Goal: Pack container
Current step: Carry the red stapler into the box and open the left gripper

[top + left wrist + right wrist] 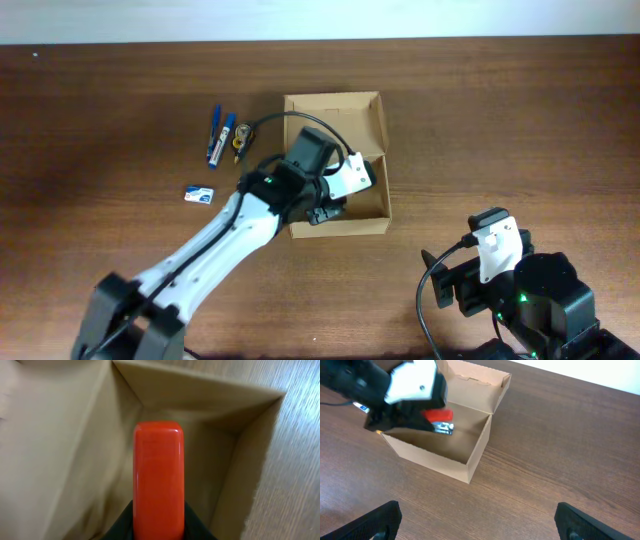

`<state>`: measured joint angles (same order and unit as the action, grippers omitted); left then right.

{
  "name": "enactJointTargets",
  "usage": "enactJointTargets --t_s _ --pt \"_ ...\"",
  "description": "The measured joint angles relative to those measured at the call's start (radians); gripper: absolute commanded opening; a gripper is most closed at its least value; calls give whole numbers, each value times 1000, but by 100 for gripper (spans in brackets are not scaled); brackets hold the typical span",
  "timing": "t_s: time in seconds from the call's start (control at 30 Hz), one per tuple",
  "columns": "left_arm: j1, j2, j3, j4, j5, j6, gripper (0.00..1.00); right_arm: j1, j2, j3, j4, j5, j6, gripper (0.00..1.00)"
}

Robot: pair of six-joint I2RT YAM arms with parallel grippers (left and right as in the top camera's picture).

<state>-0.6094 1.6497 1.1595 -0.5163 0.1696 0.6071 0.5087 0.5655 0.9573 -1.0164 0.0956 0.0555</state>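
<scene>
Near, on the right, the right gripper (477, 512) rests with its fingers wide apart. Farther, in the middle of the table, the left gripper (325, 210) holds a red stapler (158, 475) inside the open container (338, 228).

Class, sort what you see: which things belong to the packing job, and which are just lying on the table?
In the job: cardboard box, red stapler, left pincer gripping it.
Lying about: blue pens, tape, small white-and-blue packet, open right pincer.
</scene>
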Motion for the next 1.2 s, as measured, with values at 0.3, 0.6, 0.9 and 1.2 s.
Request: enactJointTargets --t_s 0.3,0.6,0.9,1.2 --pt "0 96 0 -19 34 101 2 0 0 0 0 0 1 99" --pt "25 105 0 -48 33 134 2 0 0 0 0 0 0 99" --pt "40 105 0 -53 33 134 21 0 0 0 0 0 0 99" --pt "40 105 0 -52 33 142 43 0 0 0 0 0 0 99"
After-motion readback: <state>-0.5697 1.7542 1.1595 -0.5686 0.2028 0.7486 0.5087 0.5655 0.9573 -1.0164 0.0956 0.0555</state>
